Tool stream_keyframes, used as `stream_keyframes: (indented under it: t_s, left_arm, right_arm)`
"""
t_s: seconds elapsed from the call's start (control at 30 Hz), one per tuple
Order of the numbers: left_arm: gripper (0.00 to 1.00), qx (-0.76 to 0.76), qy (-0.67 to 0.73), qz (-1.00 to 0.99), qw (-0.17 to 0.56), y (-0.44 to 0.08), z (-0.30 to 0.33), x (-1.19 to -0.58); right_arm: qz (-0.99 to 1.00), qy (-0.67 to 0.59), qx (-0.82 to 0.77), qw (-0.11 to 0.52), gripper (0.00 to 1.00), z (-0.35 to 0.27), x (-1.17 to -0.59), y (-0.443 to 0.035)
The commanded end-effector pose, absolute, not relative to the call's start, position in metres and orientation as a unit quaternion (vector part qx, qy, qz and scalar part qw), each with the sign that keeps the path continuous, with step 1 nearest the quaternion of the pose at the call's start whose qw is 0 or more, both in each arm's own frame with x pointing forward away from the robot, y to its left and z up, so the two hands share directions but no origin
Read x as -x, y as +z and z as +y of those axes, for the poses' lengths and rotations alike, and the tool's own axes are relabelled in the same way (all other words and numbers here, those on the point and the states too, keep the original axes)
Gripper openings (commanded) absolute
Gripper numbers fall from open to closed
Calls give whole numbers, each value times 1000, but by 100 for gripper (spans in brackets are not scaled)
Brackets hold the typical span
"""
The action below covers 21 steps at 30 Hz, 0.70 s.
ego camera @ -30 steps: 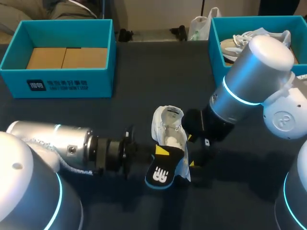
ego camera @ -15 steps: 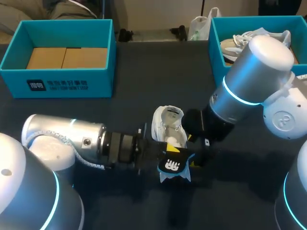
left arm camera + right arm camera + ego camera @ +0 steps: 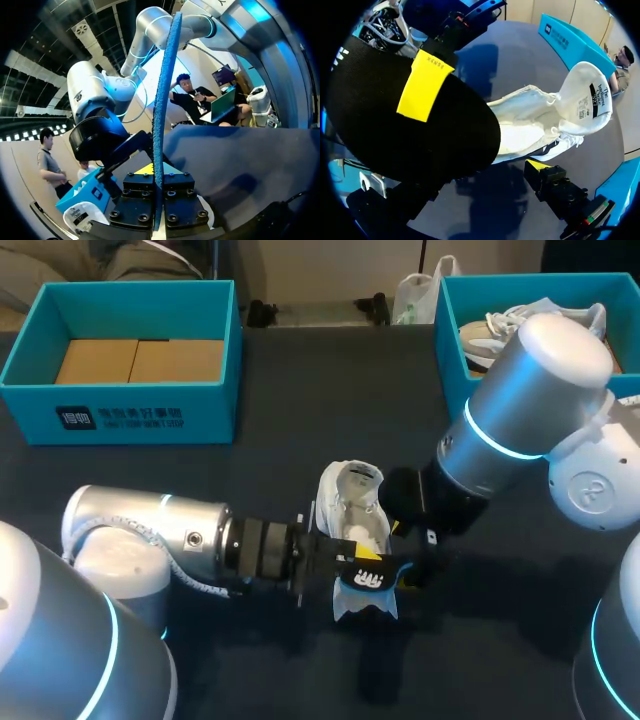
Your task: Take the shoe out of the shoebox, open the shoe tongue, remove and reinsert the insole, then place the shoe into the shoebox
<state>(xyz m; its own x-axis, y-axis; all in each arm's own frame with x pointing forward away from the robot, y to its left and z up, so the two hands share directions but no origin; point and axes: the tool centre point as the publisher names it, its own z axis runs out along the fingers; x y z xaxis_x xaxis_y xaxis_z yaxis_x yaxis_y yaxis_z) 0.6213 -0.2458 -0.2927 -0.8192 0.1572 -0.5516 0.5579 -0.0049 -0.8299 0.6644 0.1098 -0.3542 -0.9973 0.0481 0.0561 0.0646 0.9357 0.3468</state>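
Pinching a thin insole, black on top and blue underneath (image 3: 368, 578), your left claw (image 3: 157, 176) presses on it from both sides. In the left wrist view the insole stands edge-on between the two fingers and rises straight ahead of them. From the head view you see it just over the near end of the white low-top shoe (image 3: 350, 502). The shoe lies near the middle of the dark surface (image 3: 300, 410) with its opening facing up. Its tongue is turned outward, so the inner label shows in the right wrist view.

Your right claw (image 3: 403, 555) sits close against the shoe's right flank. The insole covers much of the right wrist view, but this claw is spread wide open.

A teal open box with brown cardboard inside (image 3: 150, 415) stands at the far left of the surface. A second teal box holding pale shoes (image 3: 450, 350) stands at the far right. Both are well apart from the shoe.
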Motion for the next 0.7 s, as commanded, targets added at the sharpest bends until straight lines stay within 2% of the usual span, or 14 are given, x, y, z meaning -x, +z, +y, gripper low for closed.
stream_keyframes:
  t_s: [0.03,0.7]
  left_arm:
    - [0,-256,-657,692,157,-295,-248,-623]
    - [0,-224,-636,714,185,-317,-238,-638]
  right_arm:
    - [-984,-176,29,22,100,111,-664,-355]
    - [-984,-176,29,22,100,111,-664,-355]
